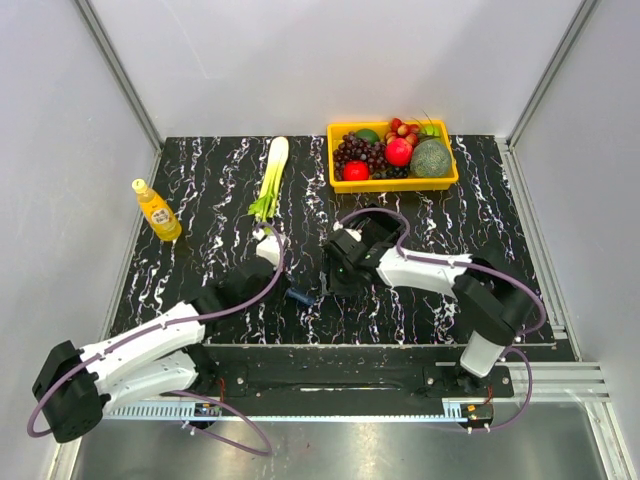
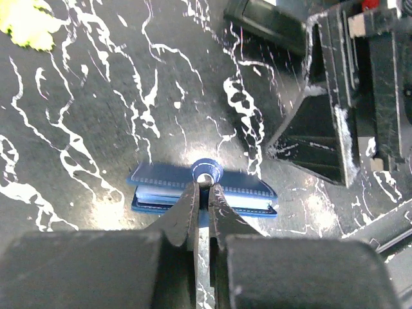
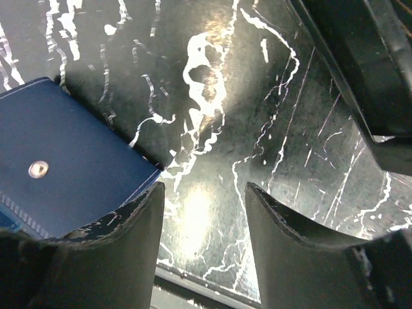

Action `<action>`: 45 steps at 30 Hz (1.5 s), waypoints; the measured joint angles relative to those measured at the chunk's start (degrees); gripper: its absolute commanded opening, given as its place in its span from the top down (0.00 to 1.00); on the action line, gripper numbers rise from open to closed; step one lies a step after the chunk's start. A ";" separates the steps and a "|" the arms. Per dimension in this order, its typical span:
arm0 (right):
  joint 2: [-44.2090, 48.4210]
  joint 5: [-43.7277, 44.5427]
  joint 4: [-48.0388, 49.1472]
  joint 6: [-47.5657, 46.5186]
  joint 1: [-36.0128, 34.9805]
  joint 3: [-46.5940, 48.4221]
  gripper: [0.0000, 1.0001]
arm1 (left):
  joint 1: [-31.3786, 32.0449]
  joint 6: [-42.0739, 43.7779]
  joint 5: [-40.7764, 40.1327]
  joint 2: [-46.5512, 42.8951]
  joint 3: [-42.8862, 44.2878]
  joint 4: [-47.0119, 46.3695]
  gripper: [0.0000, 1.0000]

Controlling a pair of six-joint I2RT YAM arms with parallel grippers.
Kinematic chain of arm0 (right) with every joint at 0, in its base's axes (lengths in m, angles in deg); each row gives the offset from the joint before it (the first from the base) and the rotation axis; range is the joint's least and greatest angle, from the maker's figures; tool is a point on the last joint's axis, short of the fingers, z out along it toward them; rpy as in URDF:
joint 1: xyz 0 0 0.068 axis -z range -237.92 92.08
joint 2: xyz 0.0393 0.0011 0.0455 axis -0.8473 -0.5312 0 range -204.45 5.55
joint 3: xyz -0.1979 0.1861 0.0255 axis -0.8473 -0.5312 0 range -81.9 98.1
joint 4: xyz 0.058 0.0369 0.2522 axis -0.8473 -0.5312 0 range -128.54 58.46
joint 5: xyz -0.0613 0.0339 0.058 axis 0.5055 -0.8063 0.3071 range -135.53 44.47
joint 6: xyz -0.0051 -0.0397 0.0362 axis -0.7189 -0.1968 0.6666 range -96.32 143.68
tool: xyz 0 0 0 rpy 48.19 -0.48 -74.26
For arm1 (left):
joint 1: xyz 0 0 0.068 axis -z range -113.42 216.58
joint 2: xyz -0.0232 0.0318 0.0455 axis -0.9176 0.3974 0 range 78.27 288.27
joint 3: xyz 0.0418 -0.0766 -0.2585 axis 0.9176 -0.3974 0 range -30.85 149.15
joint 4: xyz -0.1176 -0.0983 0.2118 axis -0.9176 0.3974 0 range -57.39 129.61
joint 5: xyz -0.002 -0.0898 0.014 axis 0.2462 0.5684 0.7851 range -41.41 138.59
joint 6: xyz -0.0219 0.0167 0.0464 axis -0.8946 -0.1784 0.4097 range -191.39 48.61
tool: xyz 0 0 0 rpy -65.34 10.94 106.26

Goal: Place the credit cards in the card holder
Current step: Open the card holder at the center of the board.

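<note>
navy card holder (image 3: pixel 71 167), blk/wht marbled table (image 1: pixel 200 185)

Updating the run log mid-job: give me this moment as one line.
left gripper: shut on card holder at its snap | right gripper: open, empty, over table | credit cards: none in view

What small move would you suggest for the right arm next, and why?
Probably shift the open right gripper onto the card holder to steady it: its jaws straddle bare table while the shut left gripper pinches the snap tab.
</note>
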 measured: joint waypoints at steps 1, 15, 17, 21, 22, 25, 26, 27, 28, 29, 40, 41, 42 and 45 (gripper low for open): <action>0.92 0.11 -0.72 -0.92 0.00 -0.02 0.40 | 0.00 0.63 -0.50 0.00 0.92 0.44 1.00; 8.48 0.92 -1.44 -5.84 0.37 0.15 0.38 | -1.51 12.55 -4.11 7.45 12.61 -0.96 1.00; 8.00 1.03 -1.42 -5.60 0.90 0.15 0.41 | -1.53 12.68 -3.69 9.70 11.93 -1.64 1.00; 6.64 1.62 -1.81 -4.92 2.19 0.13 0.43 | -1.55 10.47 -2.91 10.12 8.15 -3.93 1.00; 6.62 1.62 -1.77 -4.83 2.51 0.13 0.45 | -1.55 9.22 -2.60 9.86 6.69 -4.90 1.00; 6.16 1.46 -1.20 -5.05 3.37 0.52 0.46 | -1.55 5.11 -1.53 7.96 1.18 -8.52 1.00; 5.49 1.31 -0.85 -5.16 3.65 1.05 0.47 | -1.55 3.65 -1.25 7.02 -0.63 -9.49 1.00; 4.98 1.01 -0.28 -5.22 3.76 1.27 0.48 | -1.55 2.34 -0.94 5.92 -2.40 -10.19 1.00; 4.46 0.44 0.72 -5.29 3.85 1.40 0.49 | -1.55 1.14 -0.79 4.72 -4.15 -10.82 1.00; 3.82 -0.50 1.73 -5.33 3.89 1.53 0.50 | -1.55 -0.09 -0.72 3.30 -6.08 -11.58 1.00; -1.31 -14.47 8.55 -5.18 3.82 1.95 0.41 | -1.55 0.13 0.02 -2.19 -4.83 -12.33 1.00; -0.85 -15.17 9.35 -5.09 3.82 1.40 0.41 | -1.55 0.85 0.11 -1.18 -3.34 -11.98 1.00; 0.17 -15.61 9.99 -5.05 3.82 0.42 0.41 | -1.55 1.73 0.15 -0.11 -1.81 -11.67 1.00; 3.32 -16.28 9.94 -5.38 3.82 -0.85 0.41 | -1.55 4.04 0.20 1.90 1.53 -11.72 1.00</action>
